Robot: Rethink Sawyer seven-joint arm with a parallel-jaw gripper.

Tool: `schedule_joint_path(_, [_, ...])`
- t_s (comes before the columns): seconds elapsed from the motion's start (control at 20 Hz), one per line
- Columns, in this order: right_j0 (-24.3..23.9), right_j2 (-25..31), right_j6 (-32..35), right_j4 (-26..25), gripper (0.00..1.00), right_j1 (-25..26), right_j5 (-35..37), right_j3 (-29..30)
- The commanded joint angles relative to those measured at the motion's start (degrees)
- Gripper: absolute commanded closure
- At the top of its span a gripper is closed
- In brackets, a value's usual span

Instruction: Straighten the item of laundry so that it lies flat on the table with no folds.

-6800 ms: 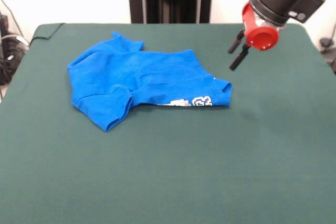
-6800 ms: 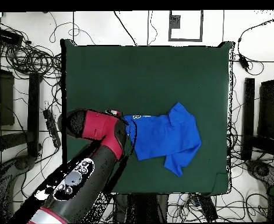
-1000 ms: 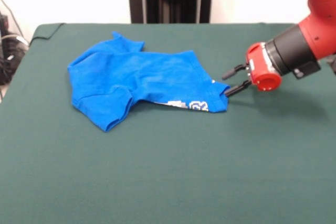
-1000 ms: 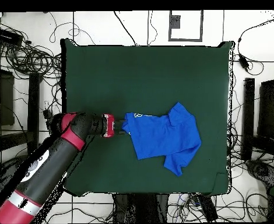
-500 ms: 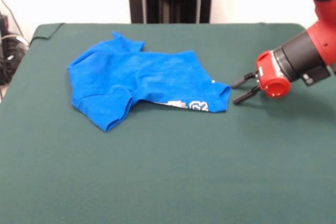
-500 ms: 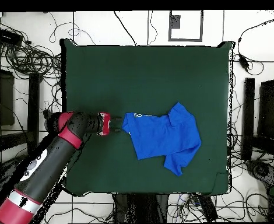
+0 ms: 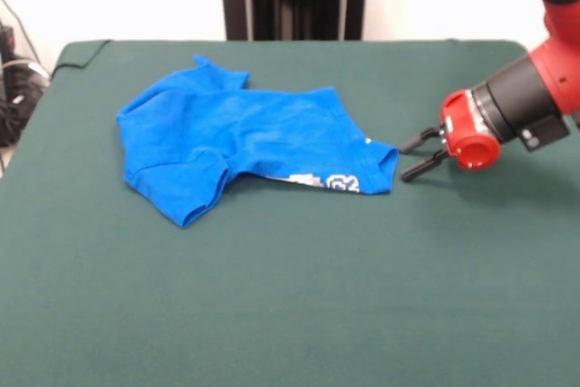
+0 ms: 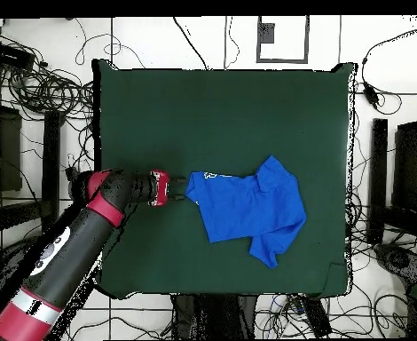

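plainly, the item of laundry (image 7: 245, 138), a bright blue t-shirt, lies crumpled left of centre in the front view, on the far half of the table (image 7: 290, 296). it is folded over on itself: one sleeve sticks out toward the lower left, another pokes up at the top, and along the lower right edge a strip of white lettering shows from under the blue fold. in the overhead view the shirt (image 8: 247, 206) sits right of centre, with its narrow printed end pointing toward the left of the frame. just beside the shirt's right corner in the front view is the gripper (image 7: 410, 157), held low and lying nearly level, its two black fingers (image 7: 422, 166) pointing left at the cloth. the fingers stand apart with a clear gap between them and nothing in it; their tips look just clear of the shirt's corner, though whether the lower one touches the felt is hard to say. behind them are the red wrist and the black and red arm (image 7: 535, 88), which runs off the right edge. in the overhead view the arm (image 8: 66, 257) comes up from the lower left corner and bends toward the shirt, the gripper (image 8: 180, 188) sitting at the shirt's left end.
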Motion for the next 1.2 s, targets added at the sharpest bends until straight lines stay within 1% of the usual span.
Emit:
schedule_joint_path(0.05, [-0.2,4.7,20.4,5.4,0.00,5.0,-2.8,-7.1])
schedule_joint_path(0.15, [-0.2,4.6,20.0,5.1,0.00,4.6,-1.6,-7.1])
schedule_joint_path(0.3, [-0.2,6.0,17.7,4.6,0.00,2.5,1.7,-6.5])
schedule_joint_path(0.5, [0.1,7.2,14.3,3.3,0.00,0.4,3.9,-4.8])
schedule_joint_path(0.65, [0.3,7.2,12.5,2.2,0.00,-0.3,3.7,-3.4])
schedule_joint_path(1.0, [0.7,8.9,6.4,0.0,0.00,-5.1,3.6,1.1])
schedule_joint_path(1.2, [0.6,9.2,4.5,-1.8,0.00,-6.1,3.3,2.1])
